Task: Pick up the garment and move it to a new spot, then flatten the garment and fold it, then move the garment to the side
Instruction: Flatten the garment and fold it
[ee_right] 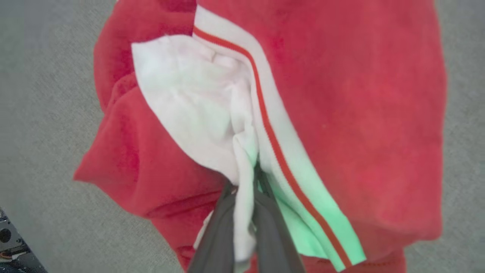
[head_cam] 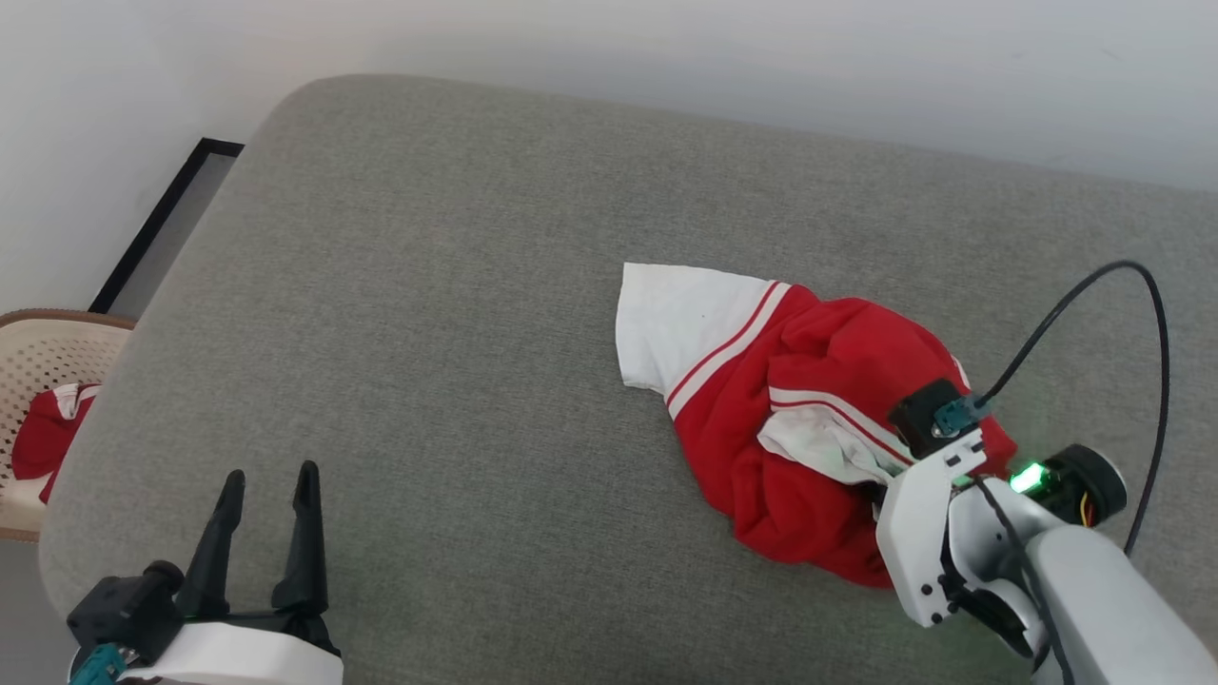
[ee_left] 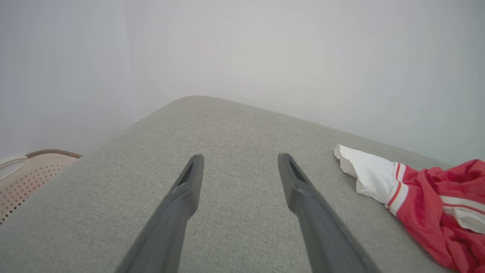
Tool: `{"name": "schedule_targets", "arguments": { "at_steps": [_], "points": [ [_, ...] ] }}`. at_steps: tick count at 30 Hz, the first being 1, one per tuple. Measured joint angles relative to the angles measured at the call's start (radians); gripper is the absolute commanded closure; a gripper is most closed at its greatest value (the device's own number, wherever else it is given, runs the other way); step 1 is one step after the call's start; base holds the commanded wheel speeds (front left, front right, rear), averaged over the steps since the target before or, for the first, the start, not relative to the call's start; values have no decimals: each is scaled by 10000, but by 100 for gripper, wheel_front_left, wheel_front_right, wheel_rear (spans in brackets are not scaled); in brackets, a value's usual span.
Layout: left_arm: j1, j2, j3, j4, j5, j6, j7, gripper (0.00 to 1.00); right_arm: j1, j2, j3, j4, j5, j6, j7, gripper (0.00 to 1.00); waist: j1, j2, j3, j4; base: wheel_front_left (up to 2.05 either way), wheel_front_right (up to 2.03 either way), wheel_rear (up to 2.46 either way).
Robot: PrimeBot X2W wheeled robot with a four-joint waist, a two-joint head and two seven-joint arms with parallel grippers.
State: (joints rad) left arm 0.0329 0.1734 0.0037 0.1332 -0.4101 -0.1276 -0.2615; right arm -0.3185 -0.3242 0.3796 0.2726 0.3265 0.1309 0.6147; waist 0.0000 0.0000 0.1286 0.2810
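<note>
Nearest to us, at 7 o'clock in the head view, our left gripper (head_cam: 269, 473) hangs over the grey cushion (head_cam: 428, 285). Its two fingers are spread wide and hold nothing. At 4 o'clock our right gripper (ee_right: 244, 184) points down into the garment (head_cam: 809, 381). Its jaws are pinched tight on a fold of white cloth, right beside the red-and-white stripe.

The garment lies in a crumpled heap on the cushion, toward 3 o'clock from the middle. One white sleeve (head_cam: 680, 319) sticks out flat toward 10 o'clock. We cannot see any number print. Farther off, at 9 o'clock, a pale basket (head_cam: 57, 352) stands beside the cushion with some red cloth (head_cam: 38, 438) in it.

We think this is the first step: picking the garment up to carry it to a new spot. The grab looks made. Next we need to lift without letting the thin fold slip out. The wide cushion toward 9 o'clock looks like a good place to put it down.
</note>
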Motion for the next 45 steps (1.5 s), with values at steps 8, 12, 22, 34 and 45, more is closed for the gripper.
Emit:
{"name": "schedule_targets", "arguments": {
  "at_steps": [8, 12, 22, 34, 45],
  "points": [
    [-6, -29, 127, -84, -27, 0, 2, 0, -34, -700, -525, -1762, 495, 0, 947, 100, 0, 0, 55, -403, 0, 0, 0],
    [-46, -13, 136, -109, -25, 0, 0, 0, 96, -1304, -1310, -2771, 648, 0, 1427, 100, 0, 0, 91, -650, 0, 0, 0],
    [-271, 8, -2, -58, -27, 0, 0, 0, 969, -2057, -3267, -2403, 922, 0, 1645, 100, 0, 0, 296, -937, 0, 0, 0],
    [-449, 102, -79, 38, -111, 0, 0, 0, 627, -1758, -2592, -533, 1327, 0, 685, 0, 0, 0, 471, -1092, 0, 0, 0],
    [-447, 184, -73, 2, -111, 0, 0, 0, 1522, -1753, -3122, -2830, 1630, 0, 1158, 0, 0, 0, 527, -1364, 0, 0, 0]
  ]
}}
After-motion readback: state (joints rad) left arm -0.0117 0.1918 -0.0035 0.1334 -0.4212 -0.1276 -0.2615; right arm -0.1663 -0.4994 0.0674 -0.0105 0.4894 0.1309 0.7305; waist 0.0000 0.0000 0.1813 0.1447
